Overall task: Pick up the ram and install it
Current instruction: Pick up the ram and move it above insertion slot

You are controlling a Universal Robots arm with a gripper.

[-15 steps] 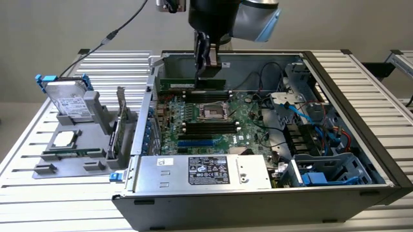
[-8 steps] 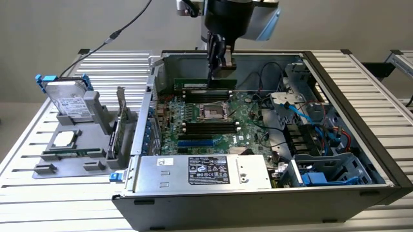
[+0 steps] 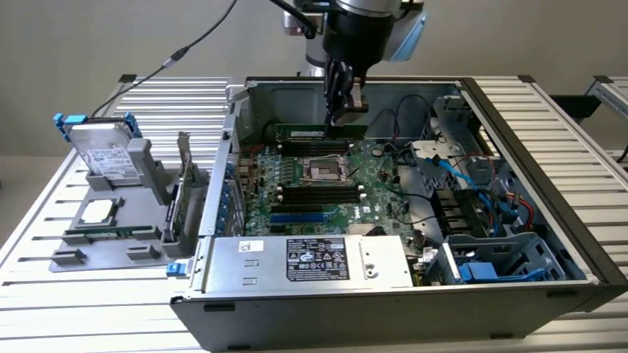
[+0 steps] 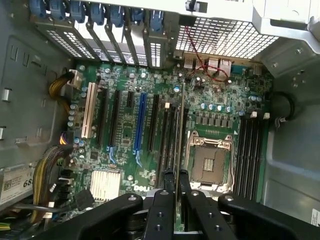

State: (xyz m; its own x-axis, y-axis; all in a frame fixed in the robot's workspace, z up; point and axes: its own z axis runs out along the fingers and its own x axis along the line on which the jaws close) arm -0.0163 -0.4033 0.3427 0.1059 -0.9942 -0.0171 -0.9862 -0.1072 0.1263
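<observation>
One step done, we judge: end effector [image 3: 340, 118] clamped on ram [image 3: 304, 132], upper middle of frame, just over motherboard [image 3: 339, 209] slots; we see seating not yet finished.

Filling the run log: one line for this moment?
gripper shut on ram | ram on edge over slots by socket | seating unclear

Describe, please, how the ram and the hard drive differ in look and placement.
The ram is a thin green stick; the hard drive is a thicker silver block with a blue bracket. The ram is pinched in the claw inside the case, over the motherboard; the hard drive stands in a grey holder outside it, on the exterior view's left. Both stand on edge.
</observation>
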